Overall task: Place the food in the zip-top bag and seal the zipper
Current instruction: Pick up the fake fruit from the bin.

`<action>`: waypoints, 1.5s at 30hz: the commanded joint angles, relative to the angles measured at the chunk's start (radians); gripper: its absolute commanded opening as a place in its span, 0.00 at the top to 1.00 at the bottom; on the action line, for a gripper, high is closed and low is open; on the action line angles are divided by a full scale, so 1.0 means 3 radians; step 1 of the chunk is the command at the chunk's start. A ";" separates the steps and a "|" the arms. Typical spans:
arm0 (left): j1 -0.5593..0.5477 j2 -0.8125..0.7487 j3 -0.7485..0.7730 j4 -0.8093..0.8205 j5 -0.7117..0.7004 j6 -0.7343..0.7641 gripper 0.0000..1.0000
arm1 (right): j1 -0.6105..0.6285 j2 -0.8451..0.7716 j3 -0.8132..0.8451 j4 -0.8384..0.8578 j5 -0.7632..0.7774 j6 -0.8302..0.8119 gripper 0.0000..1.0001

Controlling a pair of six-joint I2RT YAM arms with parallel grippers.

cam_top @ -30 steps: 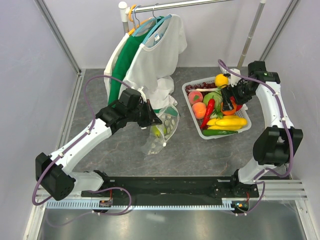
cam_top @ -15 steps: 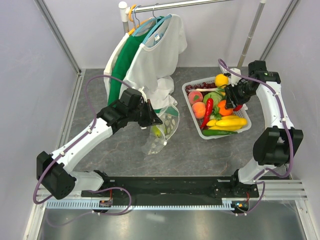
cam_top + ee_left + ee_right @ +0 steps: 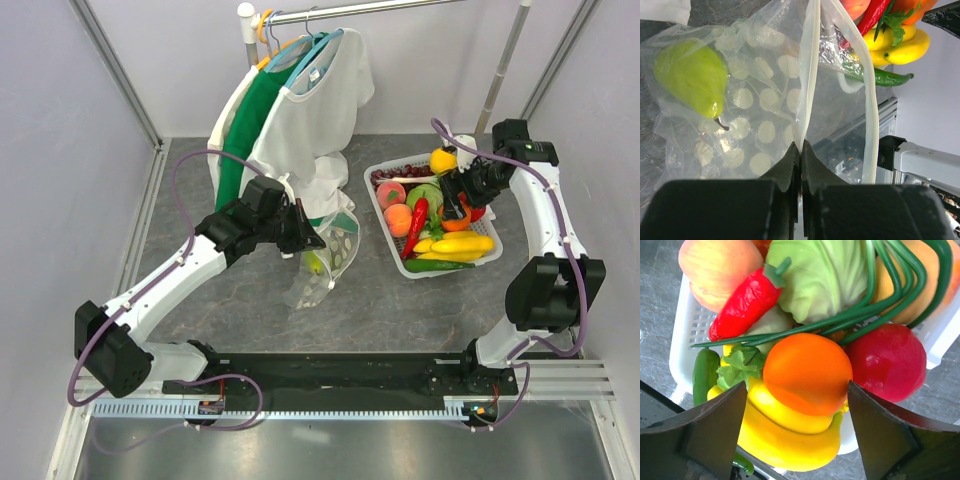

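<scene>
Clear zip-top bag (image 3: 765, 95), pinched by the left gripper (image 3: 800, 146), veils a green pear (image 3: 692, 75).

- A robot lab cell: plain panel walls (image 3: 50, 150) on metal frame posts (image 3: 113, 68).
- Arms (image 3: 170, 280) bolted to a rail (image 3: 340, 372) (props: clothes rack (image 3: 504, 70), toy food (image 3: 460, 243)).

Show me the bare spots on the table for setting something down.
Bare grey table runs between the zip-top bag and the basket, widening toward the near rail. Another open patch lies left of the left arm. Crowded: the basket's heaped food and the back under the hanging garments.
</scene>
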State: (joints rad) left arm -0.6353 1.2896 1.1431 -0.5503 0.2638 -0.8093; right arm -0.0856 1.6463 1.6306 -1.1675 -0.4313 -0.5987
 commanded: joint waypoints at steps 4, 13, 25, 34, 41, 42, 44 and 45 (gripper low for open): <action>-0.0004 0.0053 0.0019 0.0091 -0.0005 0.0116 0.98 | 0.0071 0.0025 -0.0112 0.0118 0.0031 -0.0090 0.06; -0.0004 0.0089 0.0035 0.0096 0.0021 0.0115 0.98 | 0.0117 0.0004 -0.0337 0.0271 0.0108 -0.0136 0.02; 0.0001 0.0078 0.0020 0.0070 -0.0020 0.0131 0.98 | 0.0173 -0.0062 -0.0180 0.0277 0.0083 0.0006 0.25; 0.0001 0.0068 -0.0001 0.0065 -0.0046 0.0141 0.98 | 0.0173 -0.0226 0.0372 0.0057 -0.0024 0.0191 0.39; 0.0001 0.0073 0.0019 0.0065 -0.0010 0.0187 0.98 | 0.0510 -0.0236 0.0741 -0.0051 -0.0622 0.0548 0.45; 0.0001 0.0068 0.0020 0.0055 -0.0015 0.0192 0.98 | 0.0597 -0.0277 0.0736 -0.0015 -0.0689 0.0701 0.46; 0.0006 0.0068 0.0025 0.0055 -0.0005 0.0197 0.98 | 0.0888 -0.0333 0.0680 0.0198 -0.0904 0.0906 0.46; 0.0001 0.0063 0.0025 0.0050 0.0005 0.0202 0.98 | 0.0985 -0.0409 0.0640 0.0321 -0.0975 0.1139 0.46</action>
State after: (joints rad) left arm -0.6350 1.3106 1.1431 -0.5442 0.2642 -0.7906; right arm 0.0860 1.5932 1.8153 -1.1564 -0.5533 -0.4385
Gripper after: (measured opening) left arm 0.033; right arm 0.799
